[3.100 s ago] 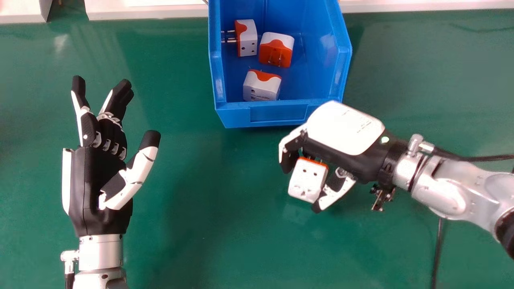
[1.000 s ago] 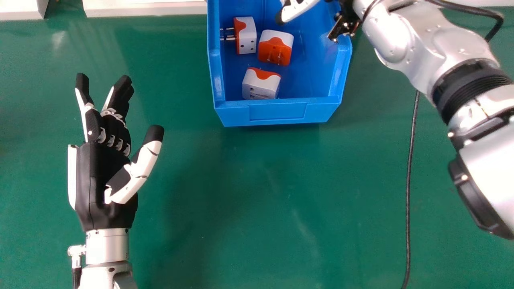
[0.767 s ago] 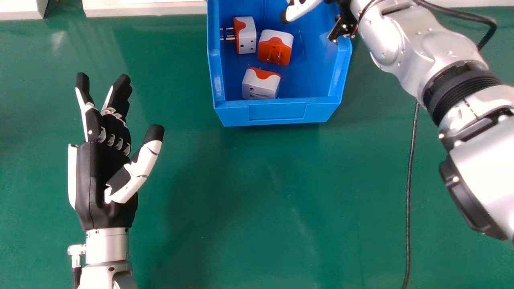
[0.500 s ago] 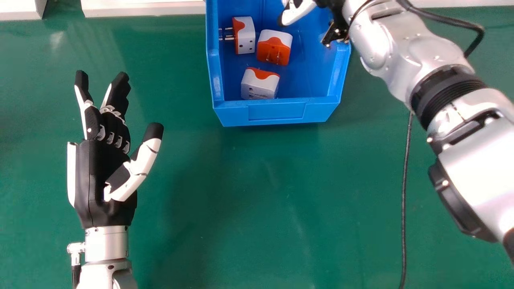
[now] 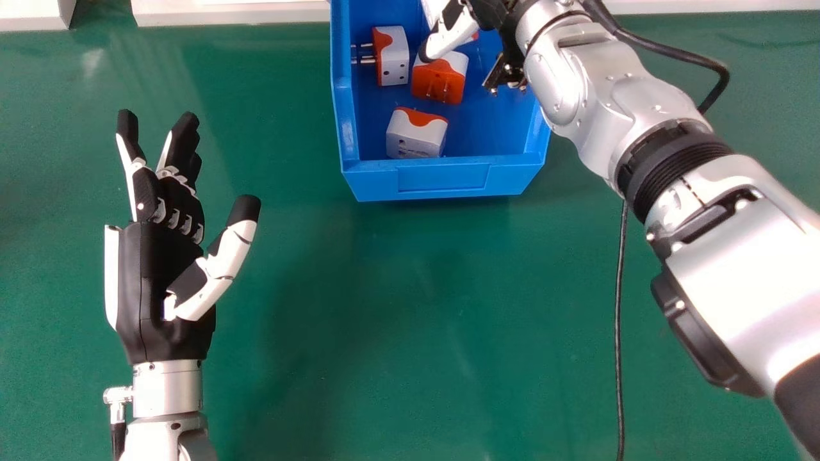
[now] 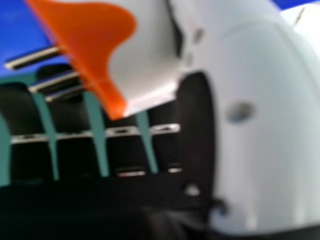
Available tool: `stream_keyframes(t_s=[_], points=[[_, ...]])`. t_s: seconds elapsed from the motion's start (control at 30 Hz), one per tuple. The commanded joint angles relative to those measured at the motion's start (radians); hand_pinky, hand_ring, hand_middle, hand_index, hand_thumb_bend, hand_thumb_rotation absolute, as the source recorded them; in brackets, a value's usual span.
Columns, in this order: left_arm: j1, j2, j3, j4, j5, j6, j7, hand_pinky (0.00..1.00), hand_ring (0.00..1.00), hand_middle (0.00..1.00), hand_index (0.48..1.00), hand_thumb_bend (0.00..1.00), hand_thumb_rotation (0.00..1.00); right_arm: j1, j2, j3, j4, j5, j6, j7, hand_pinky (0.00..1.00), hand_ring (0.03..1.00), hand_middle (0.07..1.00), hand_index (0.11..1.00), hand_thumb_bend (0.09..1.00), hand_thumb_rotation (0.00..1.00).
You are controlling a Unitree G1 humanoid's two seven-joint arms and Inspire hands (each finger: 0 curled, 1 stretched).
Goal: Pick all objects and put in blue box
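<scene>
The blue box stands at the top middle, holding a sideways white-orange adapter, one with its orange pin side showing and one near the front wall. Over the box's back right part is my right hand, its thumb partly covering the middle adapter. In the right hand view, another white-orange adapter is pinched between the thumb and the fingers of my right hand, metal pins pointing away from the thumb. My left hand stays idle at the left, palm facing right, fingers relaxed.
Green table surface stretches in front of the box. A black cable runs down the right side, beneath my right arm. White blocks or ledges line the far edge.
Three seconds ago my right hand held the adapter in front of the box; it is now over the box's inside. In the last half second it has shifted left. The left hand has barely moved.
</scene>
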Motion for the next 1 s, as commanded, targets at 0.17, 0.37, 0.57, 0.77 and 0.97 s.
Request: stream_keyframes(t_s=[0.17,0.37,0.57,0.77,0.97], points=[[-0.006,0.005,-0.015,-0.008,0.017,-0.016,0.006,1.0,0.98,0.94,0.491,0.48,0.1,-0.041,-0.038,-0.02,-0.013,0.025,-0.01,0.084,0.43,0.495,0.568,0.677,0.754,0.14],[-0.008,0.005,-0.011,-0.006,0.001,-0.008,-0.008,1.0,0.97,0.94,0.491,0.48,0.1,-0.05,-0.041,-0.016,-0.015,0.021,-0.004,0.101,0.55,0.647,0.707,0.793,0.875,0.29],[-0.015,0.005,-0.007,0.002,0.005,-0.013,-0.003,1.0,0.96,0.94,0.491,0.48,0.1,-0.058,-0.05,-0.015,-0.017,0.02,-0.004,0.108,0.62,0.754,0.813,0.877,0.95,0.41],[-0.023,0.004,-0.01,0.016,0.012,-0.017,0.001,1.0,0.97,0.94,0.491,0.48,0.1,-0.064,-0.076,-0.038,-0.028,0.045,-0.044,0.112,0.66,0.802,0.852,0.905,0.975,0.46],[-0.028,-0.007,-0.009,0.023,-0.001,-0.016,-0.015,1.0,0.97,0.94,0.491,0.48,0.1,0.009,-0.14,-0.097,-0.086,0.117,-0.236,0.056,0.68,0.826,0.871,0.917,0.985,0.48]])
